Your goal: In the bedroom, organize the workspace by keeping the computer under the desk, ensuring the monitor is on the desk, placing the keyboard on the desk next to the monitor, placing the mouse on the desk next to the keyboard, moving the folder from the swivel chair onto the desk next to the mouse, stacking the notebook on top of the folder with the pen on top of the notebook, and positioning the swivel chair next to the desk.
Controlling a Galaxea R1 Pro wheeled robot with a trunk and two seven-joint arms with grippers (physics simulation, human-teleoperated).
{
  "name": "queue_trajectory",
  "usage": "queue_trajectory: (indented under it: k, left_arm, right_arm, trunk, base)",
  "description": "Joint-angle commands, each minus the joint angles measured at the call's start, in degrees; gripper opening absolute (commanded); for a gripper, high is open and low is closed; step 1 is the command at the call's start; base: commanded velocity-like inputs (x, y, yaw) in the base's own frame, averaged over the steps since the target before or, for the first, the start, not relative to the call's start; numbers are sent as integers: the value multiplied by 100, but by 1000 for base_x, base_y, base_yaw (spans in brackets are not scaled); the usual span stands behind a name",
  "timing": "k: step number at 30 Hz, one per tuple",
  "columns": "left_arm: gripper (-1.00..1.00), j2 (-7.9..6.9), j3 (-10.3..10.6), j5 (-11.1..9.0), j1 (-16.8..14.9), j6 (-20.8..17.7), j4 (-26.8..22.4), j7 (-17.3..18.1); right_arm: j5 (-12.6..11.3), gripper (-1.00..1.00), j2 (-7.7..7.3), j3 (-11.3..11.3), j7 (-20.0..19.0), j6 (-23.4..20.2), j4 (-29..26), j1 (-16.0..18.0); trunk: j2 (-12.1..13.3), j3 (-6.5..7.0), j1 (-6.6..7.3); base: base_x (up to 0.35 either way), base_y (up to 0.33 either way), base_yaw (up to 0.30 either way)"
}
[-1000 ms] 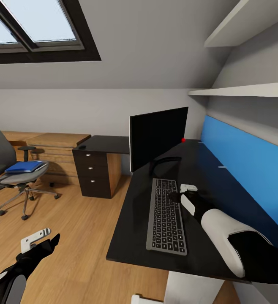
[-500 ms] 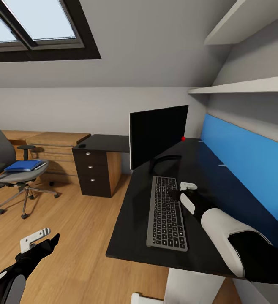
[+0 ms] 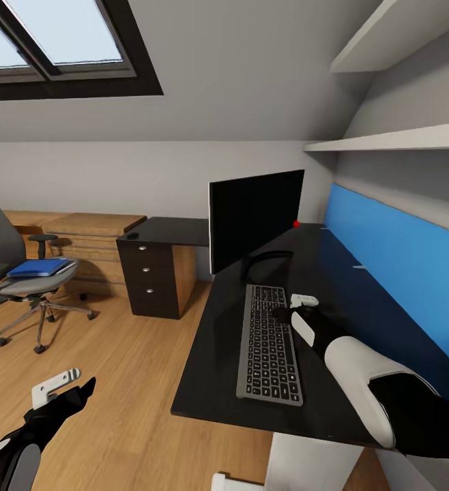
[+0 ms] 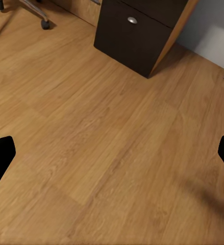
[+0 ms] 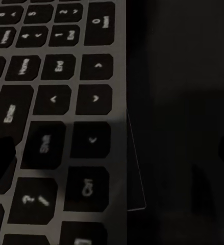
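Silver keyboard is lying on the desk before the monitor, right hand hovering open at its edge, holding nothing. Keyboard placing looks finished; the mouse probably comes next.

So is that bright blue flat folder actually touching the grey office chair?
Touching. The head view shows the bright blue folder lying flat on the grey swivel chair's seat, no gap beneath.

We count one monitor, one keyboard, one swivel chair, one blue folder, three drawer knobs, two wall shelves.
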State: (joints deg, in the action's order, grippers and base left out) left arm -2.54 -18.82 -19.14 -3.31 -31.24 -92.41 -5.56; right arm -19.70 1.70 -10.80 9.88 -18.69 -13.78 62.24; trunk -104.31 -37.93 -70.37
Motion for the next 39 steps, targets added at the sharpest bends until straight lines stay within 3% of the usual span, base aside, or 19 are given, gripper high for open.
queue_trajectory:
  k: [1, 39]
  left_arm:
    - [100, -2, 3, -62, -3, -27, -8, -48]
    - [100, -10, -16, -64, -3, -32, -5, -50]
  right_arm:
    - [-87, 100, -3, -63, 41, -30, 144, -1]
    - [-113, 100, 22, -72, 23, -30, 162, -1]
  trunk:
    - [-2, -7, 0]
    - [-2, -7, 0]
  base:
    - [-10, 0, 0]
    - [-67, 63, 0]
